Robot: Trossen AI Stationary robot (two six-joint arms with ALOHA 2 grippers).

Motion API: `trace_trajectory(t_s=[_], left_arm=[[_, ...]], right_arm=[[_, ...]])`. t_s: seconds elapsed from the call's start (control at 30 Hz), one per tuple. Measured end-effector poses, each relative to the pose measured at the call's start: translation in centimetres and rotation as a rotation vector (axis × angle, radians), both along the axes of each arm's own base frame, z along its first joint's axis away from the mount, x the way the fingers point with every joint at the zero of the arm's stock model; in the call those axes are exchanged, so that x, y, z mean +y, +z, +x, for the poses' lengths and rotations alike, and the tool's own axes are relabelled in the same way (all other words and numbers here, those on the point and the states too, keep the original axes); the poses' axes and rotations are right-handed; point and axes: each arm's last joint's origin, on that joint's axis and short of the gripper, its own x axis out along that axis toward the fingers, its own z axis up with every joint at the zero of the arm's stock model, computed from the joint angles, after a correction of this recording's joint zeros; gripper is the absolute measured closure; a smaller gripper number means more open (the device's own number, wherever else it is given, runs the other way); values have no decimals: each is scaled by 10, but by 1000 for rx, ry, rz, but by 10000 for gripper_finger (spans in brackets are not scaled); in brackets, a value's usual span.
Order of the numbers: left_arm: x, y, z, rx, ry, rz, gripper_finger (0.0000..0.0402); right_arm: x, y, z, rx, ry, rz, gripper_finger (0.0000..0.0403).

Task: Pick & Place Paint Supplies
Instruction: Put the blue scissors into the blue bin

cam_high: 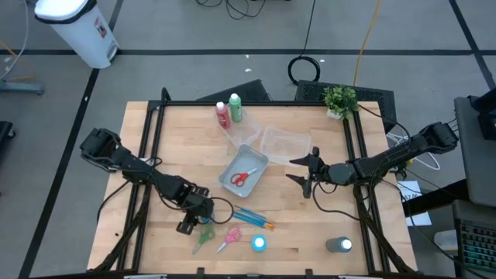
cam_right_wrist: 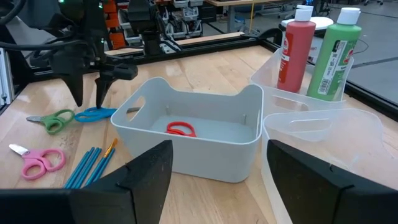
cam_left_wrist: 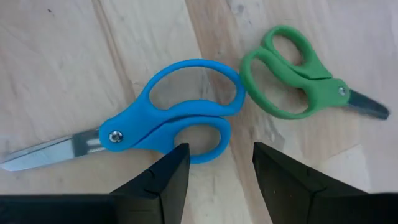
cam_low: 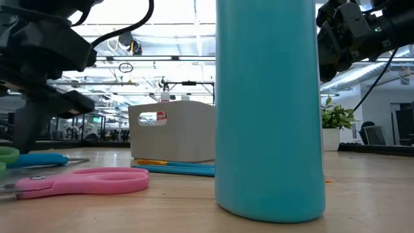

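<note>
Blue scissors and green scissors lie flat on the table near its front left. My left gripper points steeply down over the blue scissors' handle, open, one fingertip at the lower handle loop. Pink scissors, blue brushes and a light blue bottle sit close by, and a grey bottle stands near the front right. Red scissors lie in the grey bin. My right gripper hovers open, level, right of the bin. My left gripper comes from above over the blue scissors' lower handle loop. I cannot tell whether its fingertip touches the loop or stands just above it. The scissors lie flat on the table.
A red bottle and a green bottle stand in a clear tub at the back. A second clear tub sits beside the bin. A potted plant stands at the far right corner.
</note>
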Motion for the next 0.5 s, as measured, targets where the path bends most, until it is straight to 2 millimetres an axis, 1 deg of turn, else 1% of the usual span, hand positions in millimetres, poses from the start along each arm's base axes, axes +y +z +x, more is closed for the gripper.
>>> trace_trajectory(t_s=[0.1,0.2,0.4,0.5], left_arm=[[1,-2,-2,21,21,-3,215],[4,-3,-6,54,23,32,216],[19,-7,-16,174,62,172,216],[24,-6,-20,247,99,192,216]], right_arm=[[0,0,0,0,0,0,152],[0,0,0,0,0,0,152],[0,0,0,0,0,0,152],[0,0,0,0,0,0,152]])
